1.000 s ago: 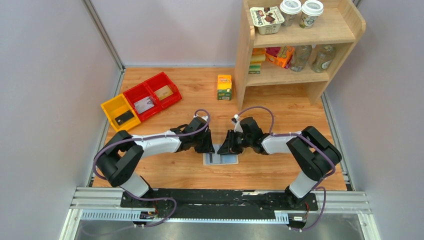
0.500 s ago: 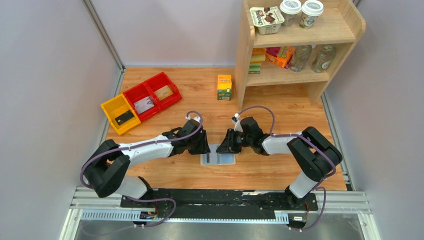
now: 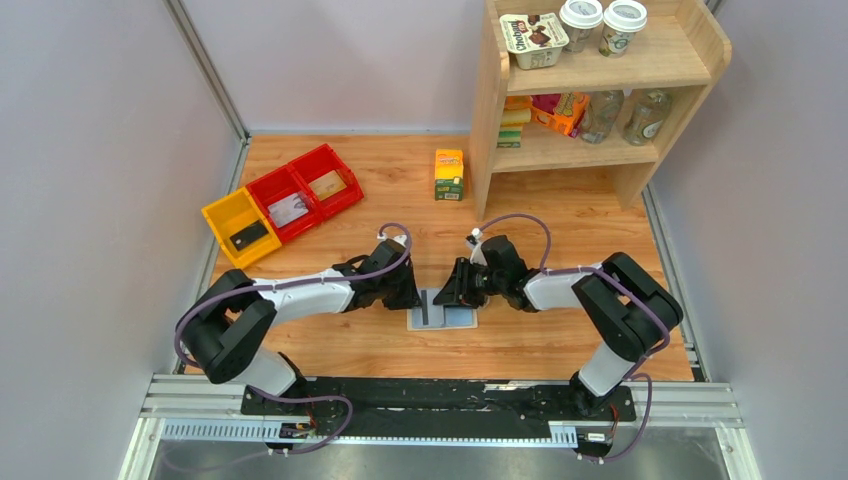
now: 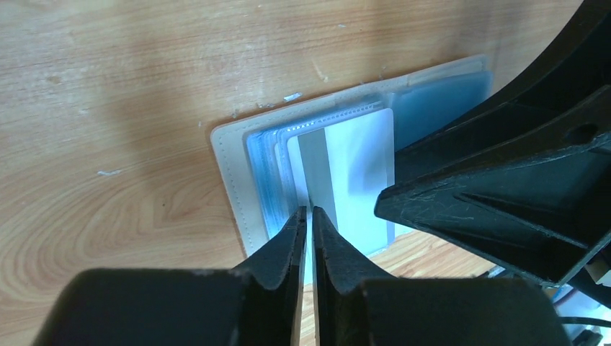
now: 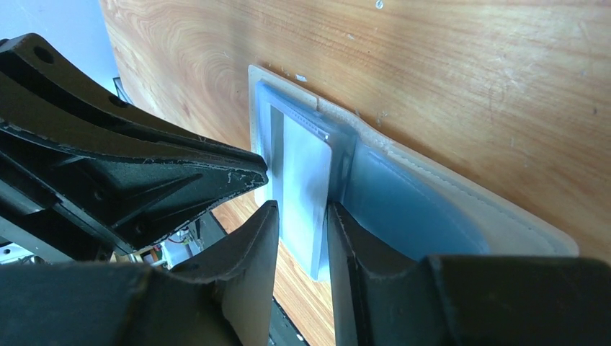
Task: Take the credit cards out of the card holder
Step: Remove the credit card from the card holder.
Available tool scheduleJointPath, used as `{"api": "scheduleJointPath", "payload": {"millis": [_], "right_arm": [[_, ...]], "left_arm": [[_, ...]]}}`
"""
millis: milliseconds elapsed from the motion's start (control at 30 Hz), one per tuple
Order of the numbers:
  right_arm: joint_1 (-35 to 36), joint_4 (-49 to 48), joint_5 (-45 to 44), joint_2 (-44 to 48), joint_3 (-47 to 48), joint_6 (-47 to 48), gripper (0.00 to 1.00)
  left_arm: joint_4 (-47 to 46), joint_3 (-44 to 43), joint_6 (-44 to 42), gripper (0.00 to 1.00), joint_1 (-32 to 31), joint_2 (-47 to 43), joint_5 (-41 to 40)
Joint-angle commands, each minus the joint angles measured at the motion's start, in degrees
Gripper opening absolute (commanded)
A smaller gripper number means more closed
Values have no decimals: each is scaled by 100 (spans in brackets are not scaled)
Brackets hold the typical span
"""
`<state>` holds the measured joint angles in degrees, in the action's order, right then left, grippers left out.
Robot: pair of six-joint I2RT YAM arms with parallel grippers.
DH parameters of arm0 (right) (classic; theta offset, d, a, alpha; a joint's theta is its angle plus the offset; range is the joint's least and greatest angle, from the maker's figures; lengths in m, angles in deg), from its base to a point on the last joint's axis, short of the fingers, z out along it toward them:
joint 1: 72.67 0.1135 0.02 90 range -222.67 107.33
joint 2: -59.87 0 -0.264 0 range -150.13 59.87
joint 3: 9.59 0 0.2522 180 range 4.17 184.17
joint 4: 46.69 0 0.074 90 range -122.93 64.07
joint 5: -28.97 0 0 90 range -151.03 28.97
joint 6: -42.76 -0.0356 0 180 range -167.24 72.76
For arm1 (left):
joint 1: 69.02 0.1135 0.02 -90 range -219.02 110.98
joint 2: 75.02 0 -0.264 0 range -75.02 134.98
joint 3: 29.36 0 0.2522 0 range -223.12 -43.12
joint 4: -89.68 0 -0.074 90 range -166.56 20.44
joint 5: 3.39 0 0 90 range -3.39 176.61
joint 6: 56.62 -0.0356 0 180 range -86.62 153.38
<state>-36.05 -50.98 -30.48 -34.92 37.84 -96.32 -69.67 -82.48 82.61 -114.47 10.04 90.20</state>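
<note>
Left side: the left gripper [image 4: 308,216] has its fingers [image 4: 284,249] all but together, with only a thin slit between them. The tips sit on the near edge of the striped card [image 4: 353,166], by its grey stripe. They press on it and do not appear to be clamped round anything.
Right side: the right gripper [image 5: 302,216] has its fingers [image 5: 248,245] apart, with the end of the same card showing in the gap between them. I cannot tell whether the pads touch its edges.
Risk, slip: the left tips bear on smooth plastic, so I judge they could skate off the stripe and leave the card in its pocket.
Risk, drag: a push could slide the whole card holder [image 4: 229,180] along the table [image 3: 400,170] if the right fingers are not pinning it.
Risk, crowding: both grippers work the same card from opposite sides, close together, so a small overshoot could knock finger against finger.
Card and fingers: the striped card lies on the left half of the card holder and partly out of its pocket, with the left tips at one edge and the right fingers astride the other.
Beneath it: there are more pale layers, which could be cards or sleeves.
Card holder: it lies spread open on the table, blue side up, between the two grippers.
Further out: the red bins [image 3: 315,165] and the yellow bin [image 3: 228,212] stand well apart from the card holder, at the far left.
</note>
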Motion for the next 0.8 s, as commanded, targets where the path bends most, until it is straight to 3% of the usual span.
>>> {"api": "scheduleJointPath", "payload": {"millis": [0,500,767], "right_arm": [[29,-410,118,-102,-36,-93,34],[12,-709,294,557,-282,-76,21],[-111,-1235,584,338,-493,-163,10]], "left_arm": [[-180,103,69,14,-95,204,133],[4,51,43,11,-175,424,-8],[101,33,60,8,-175,485,-61]]}}
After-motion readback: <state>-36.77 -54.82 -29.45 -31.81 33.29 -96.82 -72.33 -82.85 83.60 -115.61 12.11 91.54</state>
